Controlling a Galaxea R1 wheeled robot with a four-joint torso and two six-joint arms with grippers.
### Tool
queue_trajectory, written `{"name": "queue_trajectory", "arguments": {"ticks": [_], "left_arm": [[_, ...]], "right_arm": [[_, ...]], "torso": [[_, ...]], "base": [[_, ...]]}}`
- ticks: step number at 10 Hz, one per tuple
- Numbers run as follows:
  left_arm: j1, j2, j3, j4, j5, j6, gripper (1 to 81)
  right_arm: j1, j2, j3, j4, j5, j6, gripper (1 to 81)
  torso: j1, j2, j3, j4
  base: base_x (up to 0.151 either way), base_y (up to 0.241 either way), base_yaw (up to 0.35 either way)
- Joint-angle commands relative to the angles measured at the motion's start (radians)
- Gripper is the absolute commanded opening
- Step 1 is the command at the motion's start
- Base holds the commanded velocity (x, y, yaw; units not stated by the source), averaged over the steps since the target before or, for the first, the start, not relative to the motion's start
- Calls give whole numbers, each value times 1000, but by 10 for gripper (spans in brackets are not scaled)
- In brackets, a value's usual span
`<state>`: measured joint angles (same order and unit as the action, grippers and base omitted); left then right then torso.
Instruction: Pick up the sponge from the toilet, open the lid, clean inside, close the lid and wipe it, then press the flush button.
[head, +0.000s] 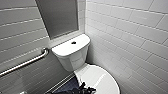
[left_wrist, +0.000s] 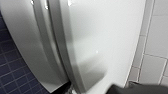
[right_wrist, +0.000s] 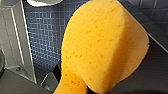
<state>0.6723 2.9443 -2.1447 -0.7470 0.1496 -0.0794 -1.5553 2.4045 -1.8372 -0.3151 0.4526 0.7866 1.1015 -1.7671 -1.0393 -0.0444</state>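
While right fingers are clamping sponge at waist, soft light foam is folding over beyond them; deeper hold nearer middle is looking wiser for scrubbing.

We see white tiled walls meeting in a corner. A metal grab bar slants along the left wall, below a flat grey panel. The floor is small dark blue tiles with pale grout.

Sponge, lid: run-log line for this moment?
sponge: held, right gripper | lid: closed | left gripper: by lid edge | flush button: untouched
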Motion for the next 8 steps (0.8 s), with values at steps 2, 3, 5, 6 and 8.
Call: {"name": "queue_trajectory", "arguments": {"ticks": [2, 3, 5, 6, 8], "left_arm": [[-96, 49, -6, 12, -48, 23, 811], [-93, 58, -11, 14, -61, 27, 811], [-105, 70, 9, 25, -68, 32, 811], [-112, 64, 34, 28, -71, 32, 811], [-131, 11, 149, 28, -111, 29, 811]], "right_arm": [[10, -37, 12, -29, -40, 3, 10], [11, -37, 12, -29, -38, 3, 10], [13, -40, 18, -27, -19, 5, 10], [13, -39, 15, -27, -12, 6, 10], [16, -31, 7, -27, -14, 6, 10]], "torso": [[0, 0, 0, 0], [0, 0, 0, 0], [0, 0, 0, 0], [0, 0, 0, 0], [0, 0, 0, 0]], "base": [[0, 0, 0], [0, 0, 0], [0, 0, 0], [0, 0, 0], [0, 0, 0]]}}
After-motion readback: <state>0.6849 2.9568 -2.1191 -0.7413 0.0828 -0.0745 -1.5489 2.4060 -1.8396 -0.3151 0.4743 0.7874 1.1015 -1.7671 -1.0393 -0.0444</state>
